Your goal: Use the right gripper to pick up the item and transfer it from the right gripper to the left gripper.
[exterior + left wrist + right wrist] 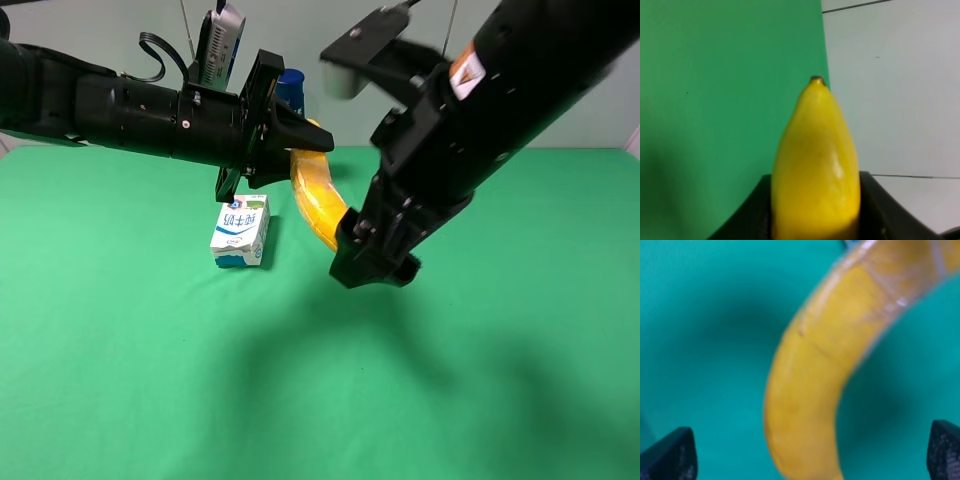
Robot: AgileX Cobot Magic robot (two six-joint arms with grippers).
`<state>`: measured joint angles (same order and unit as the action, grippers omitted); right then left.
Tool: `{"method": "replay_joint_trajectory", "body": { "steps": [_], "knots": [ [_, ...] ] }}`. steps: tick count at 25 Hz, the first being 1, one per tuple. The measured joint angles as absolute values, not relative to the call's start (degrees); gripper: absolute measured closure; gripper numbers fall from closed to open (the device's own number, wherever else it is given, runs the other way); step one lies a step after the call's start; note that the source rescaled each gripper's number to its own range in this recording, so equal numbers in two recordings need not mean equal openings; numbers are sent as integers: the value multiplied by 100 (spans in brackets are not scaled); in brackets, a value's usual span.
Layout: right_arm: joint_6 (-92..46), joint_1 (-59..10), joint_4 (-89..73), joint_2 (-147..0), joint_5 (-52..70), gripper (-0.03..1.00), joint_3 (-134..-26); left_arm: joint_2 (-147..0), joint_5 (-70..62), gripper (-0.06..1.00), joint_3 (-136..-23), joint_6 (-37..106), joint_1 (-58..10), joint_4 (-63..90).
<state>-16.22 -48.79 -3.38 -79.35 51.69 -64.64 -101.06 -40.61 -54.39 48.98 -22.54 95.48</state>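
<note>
The banana (318, 205) hangs in the air above the green table (120, 350), its curved length running from the left gripper (300, 135) down toward the right gripper (375, 262). The left arm reaches in level and is clamped on the banana's upper end. The right arm slants steeply down, with its fingers (667, 455) spread wide either side of the banana, not touching it. From the high camera the banana's lower tip is hidden behind the right gripper.

1. The table (120, 360) is covered in plain green cloth, pretty smooth as far as I can see.
2. One small white-and-blue milk carton (241, 231) lies flat on it, left of centre, printed face up.
3. A blue thing (291, 88) is at the far edge, mostly hidden, can't tell more.
4. Soft dark shadows fall across the middle of the cloth.
</note>
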Motion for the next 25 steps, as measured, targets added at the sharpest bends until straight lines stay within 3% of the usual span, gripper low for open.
{"method": "replay_joint_trajectory", "body": {
  "steps": [15, 25],
  "knots": [
    [-75, -4879, 566, -4948, 6565, -3, -6322, -10106, -4362, 94, -5439, 5015, -2254, 9541],
    [0, -4879, 669, -2320, 6244, -3, -4333, -10106, -4366, 94, -5439, 5174, -2254, 9541]
  ]
}}
